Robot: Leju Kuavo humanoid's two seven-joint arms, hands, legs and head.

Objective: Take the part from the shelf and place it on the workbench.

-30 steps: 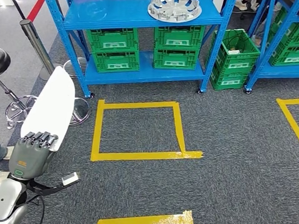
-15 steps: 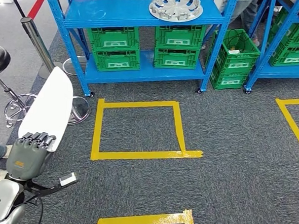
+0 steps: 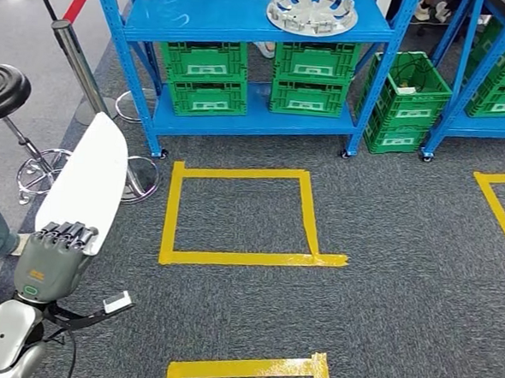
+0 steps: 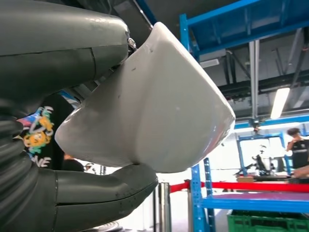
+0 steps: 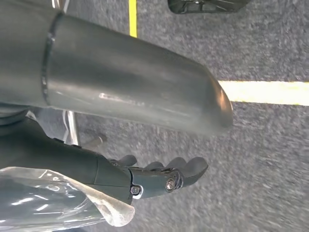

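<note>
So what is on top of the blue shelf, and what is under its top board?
A silver wheel cover lies on the blue shelf. Under the top board, green crates stand stacked on the lower board. Their insides are hidden.

Glossy white part (image 3: pixel 85 179) held in the grey left hand (image 3: pixel 51 258). Ahead of the hand, yellow tape squares (image 3: pixel 239 214) on speckled dark-grey carpet (image 3: pixel 392 283), green crates (image 3: pixel 208 79) in a blue shelf (image 3: pixel 247 17).

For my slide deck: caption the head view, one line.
Left hand holds a white part above grey carpet, facing a blue shelf.
</note>
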